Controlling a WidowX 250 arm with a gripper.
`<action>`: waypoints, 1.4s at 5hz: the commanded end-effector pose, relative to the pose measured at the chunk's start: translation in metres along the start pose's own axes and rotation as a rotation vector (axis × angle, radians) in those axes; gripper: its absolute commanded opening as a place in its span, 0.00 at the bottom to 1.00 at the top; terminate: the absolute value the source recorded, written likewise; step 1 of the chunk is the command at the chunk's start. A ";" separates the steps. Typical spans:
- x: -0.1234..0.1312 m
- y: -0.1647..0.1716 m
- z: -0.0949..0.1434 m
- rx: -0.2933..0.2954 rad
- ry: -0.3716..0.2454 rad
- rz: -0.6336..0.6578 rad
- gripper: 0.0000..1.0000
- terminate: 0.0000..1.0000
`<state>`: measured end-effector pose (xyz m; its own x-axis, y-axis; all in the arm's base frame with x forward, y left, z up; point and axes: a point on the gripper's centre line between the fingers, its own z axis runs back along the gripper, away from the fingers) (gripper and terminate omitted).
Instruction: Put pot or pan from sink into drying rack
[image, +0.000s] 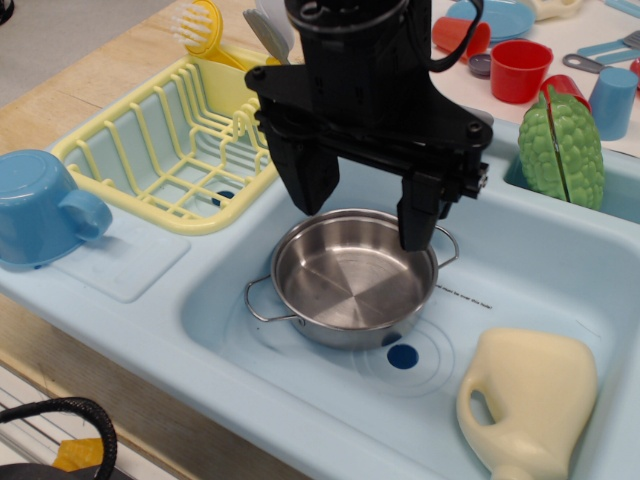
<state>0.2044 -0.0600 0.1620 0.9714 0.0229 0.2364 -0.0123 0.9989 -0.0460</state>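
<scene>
A small shiny steel pot (350, 280) with two wire loop handles sits in the large light-blue sink (520, 280), just behind the round drain hole (402, 356). My black gripper (365, 205) hangs open directly over the pot's far rim. Its left finger (310, 185) is just above and behind the pot's far-left rim; its right finger (420, 220) dips over the far-right rim. It holds nothing. The pale yellow drying rack (175, 145) stands to the left of the sink and holds no dishes.
A cream plastic jug (530, 400) lies in the sink's front right corner. A blue cup (40, 205) sits on the left counter. A green toy vegetable (560, 145) stands in the side basin. Cups and dishes sit at the back right.
</scene>
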 end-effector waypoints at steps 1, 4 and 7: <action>0.000 0.000 0.000 0.000 0.000 0.000 1.00 0.00; 0.004 0.003 -0.068 -0.061 0.103 -0.050 1.00 0.00; 0.010 0.006 -0.111 -0.127 0.074 -0.136 0.00 0.00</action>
<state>0.2376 -0.0647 0.0550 0.9772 -0.1308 0.1675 0.1561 0.9765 -0.1483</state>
